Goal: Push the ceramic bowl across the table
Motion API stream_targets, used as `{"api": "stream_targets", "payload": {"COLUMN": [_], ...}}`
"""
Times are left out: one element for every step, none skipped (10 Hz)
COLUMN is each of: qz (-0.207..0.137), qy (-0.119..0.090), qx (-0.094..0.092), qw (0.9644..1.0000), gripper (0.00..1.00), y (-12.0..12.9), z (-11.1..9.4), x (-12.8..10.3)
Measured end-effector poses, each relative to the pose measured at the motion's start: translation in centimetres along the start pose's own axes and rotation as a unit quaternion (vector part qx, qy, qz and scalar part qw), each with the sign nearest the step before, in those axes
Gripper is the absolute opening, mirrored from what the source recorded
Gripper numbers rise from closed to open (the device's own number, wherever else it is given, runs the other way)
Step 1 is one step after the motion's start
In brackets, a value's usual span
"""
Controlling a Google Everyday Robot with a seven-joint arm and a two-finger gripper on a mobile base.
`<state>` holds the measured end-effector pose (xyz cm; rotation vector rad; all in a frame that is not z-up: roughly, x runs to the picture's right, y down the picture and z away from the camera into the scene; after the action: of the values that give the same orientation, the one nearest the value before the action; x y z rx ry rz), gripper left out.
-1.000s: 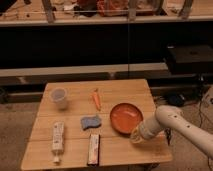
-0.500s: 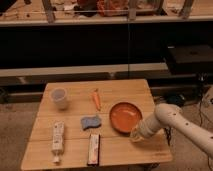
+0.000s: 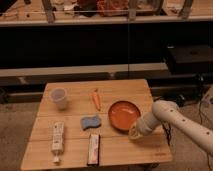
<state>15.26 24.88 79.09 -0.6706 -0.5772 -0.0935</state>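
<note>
The ceramic bowl point(image 3: 124, 115) is a wide, shallow orange-red dish on the right half of the light-wood slatted table point(image 3: 75, 155). My gripper point(image 3: 134, 133) is at the end of the white arm that comes in from the right. It sits low over the table at the bowl's near right rim, touching or almost touching it.
On the table are a small translucent white cup point(image 3: 59, 98) at the back left, a carrot point(image 3: 95, 99) behind the bowl's left, a blue sponge point(image 3: 90, 123), a white tube point(image 3: 57, 140) and a flat packet point(image 3: 93, 149) at the front. Dark shelves stand behind.
The arm has moved a little at the bowl's near right rim. The bowl has slid a little to the back left.
</note>
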Motion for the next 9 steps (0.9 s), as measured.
{"api": "stream_targets", "payload": {"qz": [-0.002, -0.004, -0.008, -0.011, -0.013, -0.017, -0.021, -0.025, -0.028], "qy": [0.001, 0.002, 0.003, 0.004, 0.005, 0.006, 0.006, 0.007, 0.008], "qx": [-0.001, -0.002, -0.003, -0.005, -0.006, -0.008, -0.01, -0.011, -0.013], "qw": [1.0, 1.0, 1.0, 0.9999, 0.9999, 0.9998, 0.9997, 0.9996, 0.9995], "gripper": [0.0, 0.0, 0.0, 0.0, 0.0, 0.0, 0.0, 0.0, 0.0], "y": [-0.2, -0.4, -0.8, -1.0, -1.3, -1.7, -2.1, -2.5, -2.8], "z": [0.0, 0.0, 0.0, 0.1, 0.1, 0.3, 0.4, 0.3, 0.4], "x": [0.0, 0.0, -0.1, -0.1, -0.2, -0.4, -0.6, -0.6, -0.6]}}
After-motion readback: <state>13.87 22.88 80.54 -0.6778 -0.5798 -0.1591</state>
